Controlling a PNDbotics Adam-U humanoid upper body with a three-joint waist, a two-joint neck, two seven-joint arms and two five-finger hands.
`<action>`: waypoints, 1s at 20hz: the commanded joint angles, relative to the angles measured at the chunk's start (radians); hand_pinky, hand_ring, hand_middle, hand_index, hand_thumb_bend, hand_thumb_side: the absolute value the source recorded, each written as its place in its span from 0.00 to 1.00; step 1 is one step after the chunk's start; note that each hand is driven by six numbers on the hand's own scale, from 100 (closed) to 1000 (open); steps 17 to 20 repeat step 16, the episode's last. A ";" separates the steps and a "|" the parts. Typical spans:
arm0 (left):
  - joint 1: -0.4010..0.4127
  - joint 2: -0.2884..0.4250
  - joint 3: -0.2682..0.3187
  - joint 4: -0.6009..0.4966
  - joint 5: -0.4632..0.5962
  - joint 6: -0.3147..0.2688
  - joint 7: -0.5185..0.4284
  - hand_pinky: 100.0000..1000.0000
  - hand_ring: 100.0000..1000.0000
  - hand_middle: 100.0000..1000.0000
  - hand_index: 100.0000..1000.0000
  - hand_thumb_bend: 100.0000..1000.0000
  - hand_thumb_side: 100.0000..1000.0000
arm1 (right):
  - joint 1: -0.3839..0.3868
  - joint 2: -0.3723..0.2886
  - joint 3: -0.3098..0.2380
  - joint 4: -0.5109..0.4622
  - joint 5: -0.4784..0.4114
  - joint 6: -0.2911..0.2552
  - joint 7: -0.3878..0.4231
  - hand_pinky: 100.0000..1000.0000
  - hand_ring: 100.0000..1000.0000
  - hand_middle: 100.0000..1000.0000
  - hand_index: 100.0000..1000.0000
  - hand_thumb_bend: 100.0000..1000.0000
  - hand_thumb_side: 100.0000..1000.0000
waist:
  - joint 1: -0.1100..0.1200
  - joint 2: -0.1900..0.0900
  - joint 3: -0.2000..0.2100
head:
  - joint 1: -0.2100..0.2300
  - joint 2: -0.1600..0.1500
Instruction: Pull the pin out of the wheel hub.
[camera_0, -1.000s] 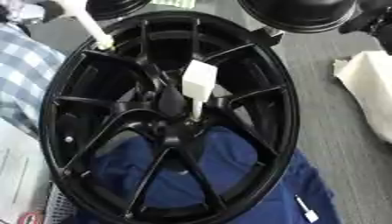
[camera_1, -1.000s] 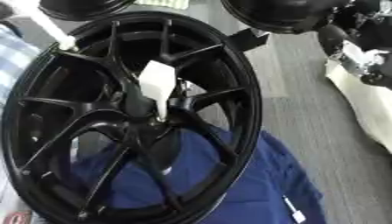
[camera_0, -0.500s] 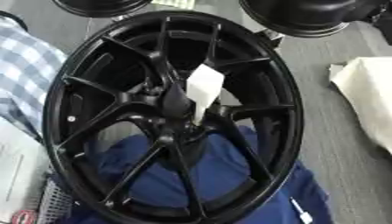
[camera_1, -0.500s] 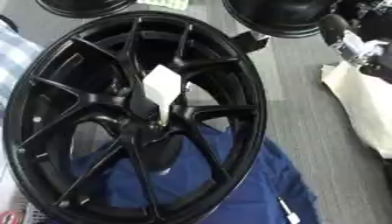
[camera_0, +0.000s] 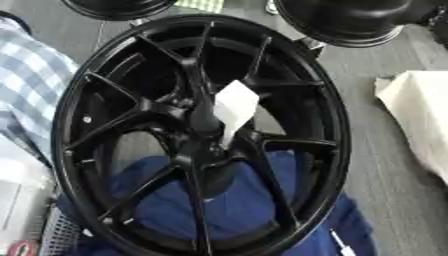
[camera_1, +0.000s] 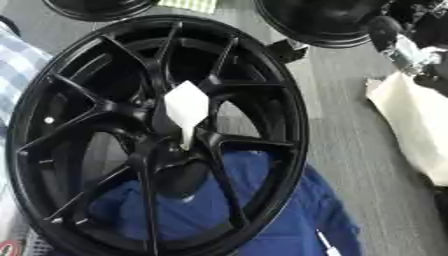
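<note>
A large black spoked wheel hub fills both views, lying over a blue cloth. From a hole beside its centre stands the pin, a white piece with a thick, cube-shaped head and a thin stem running down into the hole. No hand touches the pin or the hub. A black and silver part of my right arm or hand shows in both views, at the upper right edge and well away from the hub; its shape is unclear. My left hand is not visible.
Two more black wheels lie beyond the hub. A white cloth or bag sits to the right on the grey floor. Checked fabric lies at the left, the blue cloth below.
The whole picture has hardly shifted and the hub looks about the same size, so the camera hardly moved. A white rod seen at the upper left one second ago is gone. The pin still stands in the hole beside the hub centre.
</note>
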 joint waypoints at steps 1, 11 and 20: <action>-0.009 0.000 0.039 -0.016 0.034 -0.007 0.062 0.84 0.79 0.69 0.75 0.31 0.59 | -0.007 -0.020 -0.018 -0.015 -0.009 0.001 -0.005 0.93 0.75 0.60 0.77 0.07 0.20 | 0.005 -0.017 0.003 | -0.003 -0.017; -0.067 -0.137 -0.076 -0.369 0.325 -0.148 0.450 0.80 0.71 0.61 0.70 0.23 0.51 | -0.038 -0.017 -0.017 -0.015 -0.038 -0.012 -0.011 0.93 0.75 0.59 0.77 0.09 0.19 | -0.004 -0.021 -0.012 | 0.018 -0.024; -0.100 -0.275 -0.113 -0.374 0.345 -0.205 0.454 0.80 0.71 0.60 0.69 0.24 0.52 | -0.053 -0.008 -0.016 -0.015 -0.049 -0.010 -0.010 0.93 0.74 0.59 0.77 0.09 0.18 | -0.011 -0.018 -0.020 | 0.025 -0.033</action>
